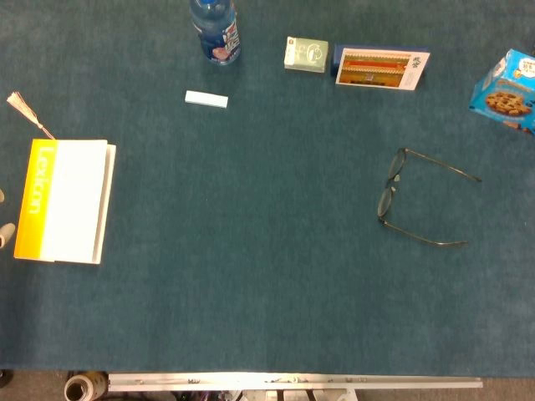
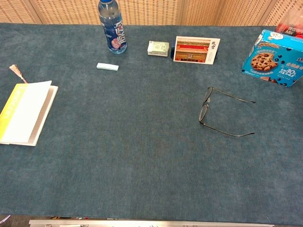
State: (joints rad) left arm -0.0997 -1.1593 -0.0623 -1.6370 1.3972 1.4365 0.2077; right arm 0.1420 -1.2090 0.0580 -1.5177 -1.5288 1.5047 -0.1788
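A yellow and white book (image 1: 65,200) (image 2: 24,112) lies closed at the table's left, a tasselled bookmark (image 1: 23,110) (image 2: 17,72) sticking out of its far end. Just left of the book, two pale rounded tips at the head view's edge look like fingertips of my left hand (image 1: 5,235). The rest of that hand is out of frame, and it does not touch the book. The chest view shows no hand. My right hand appears in neither view. Unfolded glasses (image 1: 415,203) (image 2: 218,113) lie at centre right.
Along the far side stand a blue bottle (image 1: 216,32) (image 2: 112,28), a small white block (image 1: 206,99) (image 2: 107,66), a green box (image 1: 306,54) (image 2: 158,48) and a picture card (image 1: 381,68) (image 2: 196,49). A blue cookie box (image 1: 506,92) (image 2: 273,58) sits far right.
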